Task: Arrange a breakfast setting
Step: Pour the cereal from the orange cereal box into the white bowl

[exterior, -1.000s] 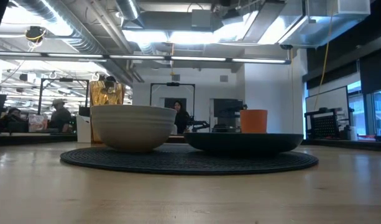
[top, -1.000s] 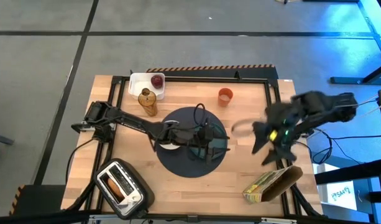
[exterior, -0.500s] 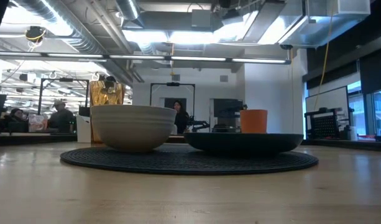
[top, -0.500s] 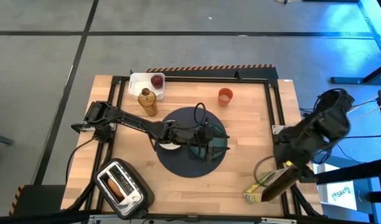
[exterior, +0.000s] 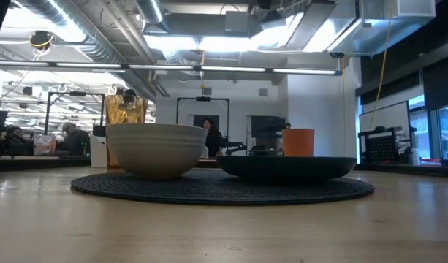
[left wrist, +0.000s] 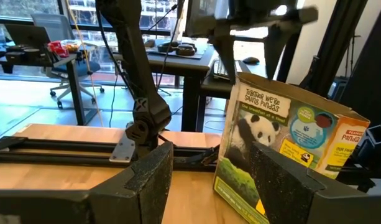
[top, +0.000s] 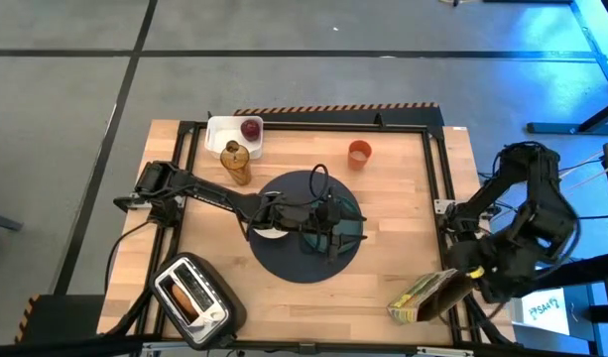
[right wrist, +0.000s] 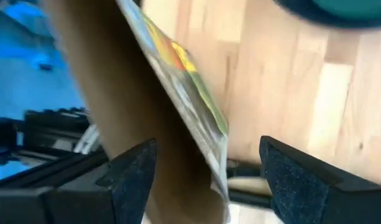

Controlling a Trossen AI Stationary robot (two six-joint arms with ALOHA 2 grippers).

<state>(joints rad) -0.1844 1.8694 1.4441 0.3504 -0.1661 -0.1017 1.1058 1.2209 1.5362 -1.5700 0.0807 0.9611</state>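
The round dark-grey mat (top: pixel 302 260) lies mid-table and also shows in the low view (exterior: pixel 224 188). On it stand the white bowl (exterior: pixel 156 148) and the teal plate (exterior: pixel 286 166). My left arm hides much of the bowl (top: pixel 268 232) and the plate (top: pixel 354 230) in the high view. My left gripper (top: pixel 331 238) is open and empty above the plate. The small orange cup (top: pixel 359 153) stands behind the mat. The red fruit (top: pixel 251 128) lies in a white tray. The bagel (top: pixel 184 296) sticks up from the toaster. My right gripper (top: pixel 470 274) is open at the open end of the yellow-green cereal box (top: pixel 430 294). The spoon is out of view. My right gripper (right wrist: pixel 209 163) stands with its fingers wide apart on either side of the cereal box's open top edge (right wrist: pixel 196 134). The view is blurred, and I cannot tell whether a finger touches the box. The box stands upright on the table.
A silver toaster (top: pixel 191 297) stands at the near left corner. A jar with yellow contents (top: pixel 235 162) stands beside the white tray (top: pixel 224 134) at the far left. A black frame (top: pixel 437 188) runs around the table top. Bare wood lies between the mat and the cereal box.
My right arm has swung from above the table, to the right of the plate, toward the near right corner. It has come down to the open end of the cereal box. The box, the bowl, the plate and my left arm have kept still.
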